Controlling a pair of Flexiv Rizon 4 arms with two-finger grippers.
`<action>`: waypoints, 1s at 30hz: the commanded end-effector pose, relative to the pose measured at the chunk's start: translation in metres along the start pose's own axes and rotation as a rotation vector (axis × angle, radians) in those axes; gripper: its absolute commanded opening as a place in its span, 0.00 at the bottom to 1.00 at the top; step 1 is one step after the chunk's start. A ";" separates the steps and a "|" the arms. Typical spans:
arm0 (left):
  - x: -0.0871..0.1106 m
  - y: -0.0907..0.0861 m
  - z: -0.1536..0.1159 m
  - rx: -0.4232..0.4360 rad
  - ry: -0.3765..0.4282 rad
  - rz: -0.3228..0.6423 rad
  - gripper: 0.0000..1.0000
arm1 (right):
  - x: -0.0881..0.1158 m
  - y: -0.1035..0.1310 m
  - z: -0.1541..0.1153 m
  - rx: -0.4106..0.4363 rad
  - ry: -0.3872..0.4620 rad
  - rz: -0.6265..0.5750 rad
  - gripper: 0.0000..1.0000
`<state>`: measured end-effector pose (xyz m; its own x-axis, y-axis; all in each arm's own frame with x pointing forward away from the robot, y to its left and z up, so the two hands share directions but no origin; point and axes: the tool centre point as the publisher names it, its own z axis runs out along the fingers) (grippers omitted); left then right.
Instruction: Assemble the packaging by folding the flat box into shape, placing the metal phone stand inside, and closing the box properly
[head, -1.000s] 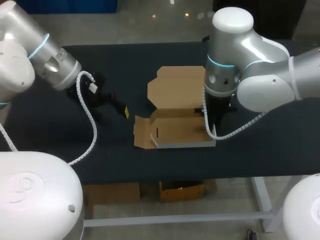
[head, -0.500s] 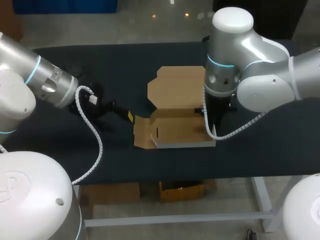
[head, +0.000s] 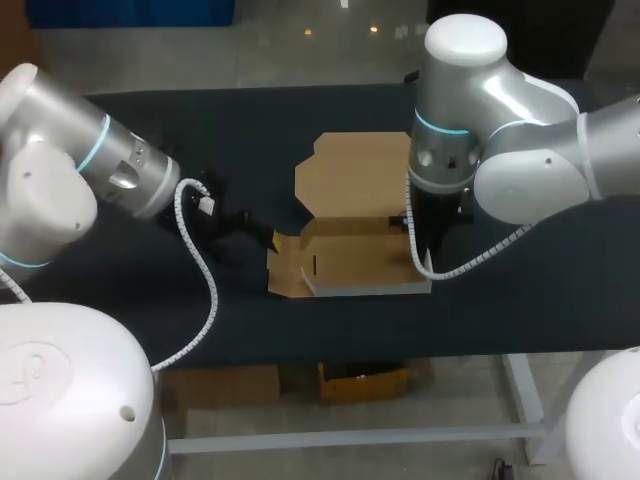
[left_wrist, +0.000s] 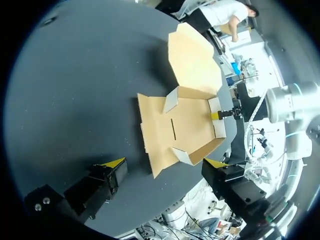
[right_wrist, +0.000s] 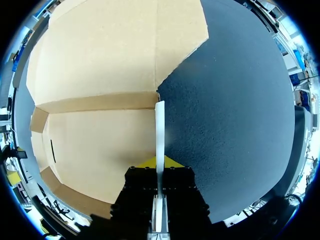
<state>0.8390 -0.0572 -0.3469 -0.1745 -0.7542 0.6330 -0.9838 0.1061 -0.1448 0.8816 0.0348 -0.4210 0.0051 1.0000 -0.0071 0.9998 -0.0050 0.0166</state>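
Dark surface (head: 520, 260) with a brown cardboard box (head: 350, 265) lying near its middle, base flat on it, low side walls partly raised, the flap at its left end spread out flat, and the wide lid (head: 350, 175) laid open flat on the far side.
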 end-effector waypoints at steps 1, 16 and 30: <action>0.000 -0.004 0.001 -0.017 -0.005 -0.001 1.00 | 0.000 0.000 -0.001 0.001 0.000 0.000 0.00; -0.019 -0.025 0.030 0.035 0.008 -0.088 0.93 | 0.000 0.000 -0.001 0.001 0.000 0.000 0.00; -0.022 -0.028 0.043 0.033 0.036 -0.090 0.47 | 0.000 0.000 -0.001 0.001 0.000 0.000 0.00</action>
<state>0.8699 -0.0693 -0.3854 -0.0910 -0.7388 0.6678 -0.9933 0.0192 -0.1141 0.8816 0.0347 -0.4210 0.0051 1.0000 -0.0072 0.9998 -0.0050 0.0166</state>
